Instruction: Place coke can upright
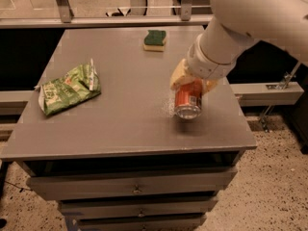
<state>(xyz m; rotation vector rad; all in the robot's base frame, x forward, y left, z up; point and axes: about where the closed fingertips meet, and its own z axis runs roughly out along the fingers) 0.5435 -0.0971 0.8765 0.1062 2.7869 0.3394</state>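
Observation:
The coke can is red with a silver end and a white label patch. It hangs tilted, silver end toward me and downward, just above the right part of the grey table. My gripper comes down from the upper right on a thick white arm, and its yellowish fingers are shut on the can's upper end. The can's top half is hidden by the fingers.
A green crumpled chip bag lies at the table's left. A green and yellow sponge sits near the back edge. The table's right edge is close to the can. Drawers lie below the front edge.

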